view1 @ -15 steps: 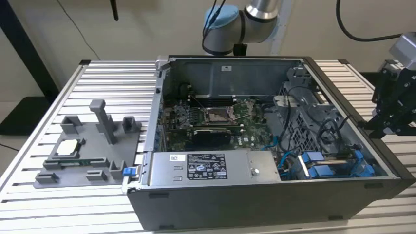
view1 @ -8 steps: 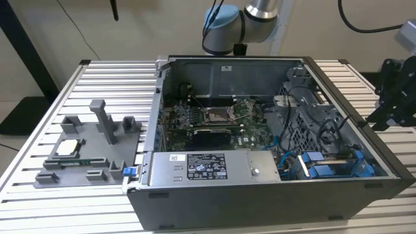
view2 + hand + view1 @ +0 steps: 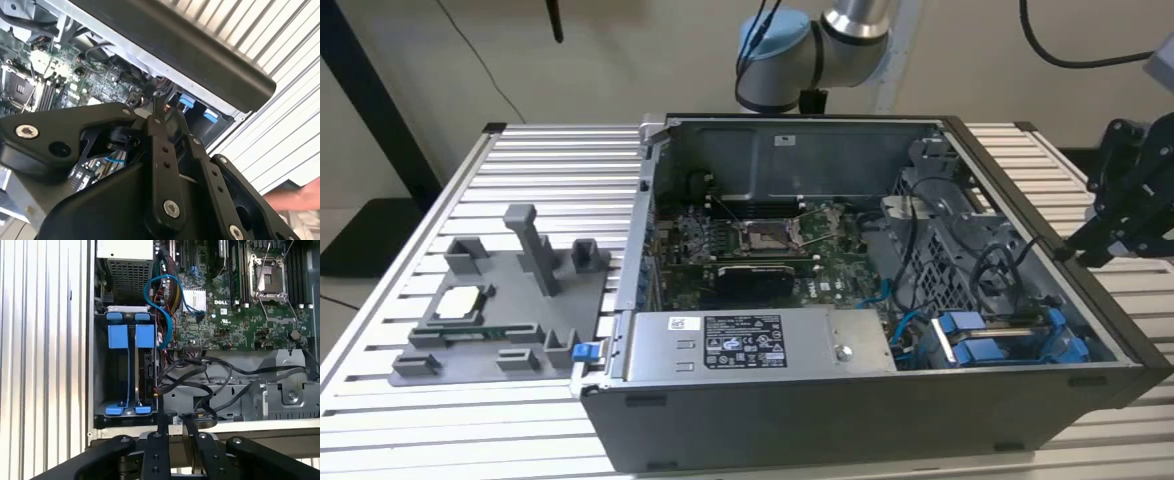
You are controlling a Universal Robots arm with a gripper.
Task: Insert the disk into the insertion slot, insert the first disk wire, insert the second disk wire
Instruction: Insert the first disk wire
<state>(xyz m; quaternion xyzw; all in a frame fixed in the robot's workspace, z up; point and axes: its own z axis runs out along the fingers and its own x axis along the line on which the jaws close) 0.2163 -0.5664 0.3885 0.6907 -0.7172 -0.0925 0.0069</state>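
Slatted aluminium table (image 3: 440, 430) is carrying the open computer case (image 3: 854, 420), which is lying on its side so that the inside is facing up for the arm. Inside it, at about four o'clock in the exterior view, the insertion slot (image 3: 116, 375) of the drive cage is standing just beside the case wall. The disk (image 3: 145, 336) is, I think, already sitting down in it, with its blue carrier edge facing upward. A blue cable (image 3: 167, 315) is looping from the board toward the cage; whether it is plugged in I cannot tell. The gripper (image 3: 176, 419) is hovering over the case rim at the three o'clock side, apart from the disk, which is lying at about seven o'clock from it. Its fingers (image 3: 161, 445) are standing almost together, with a narrow gap, and are holding nothing.
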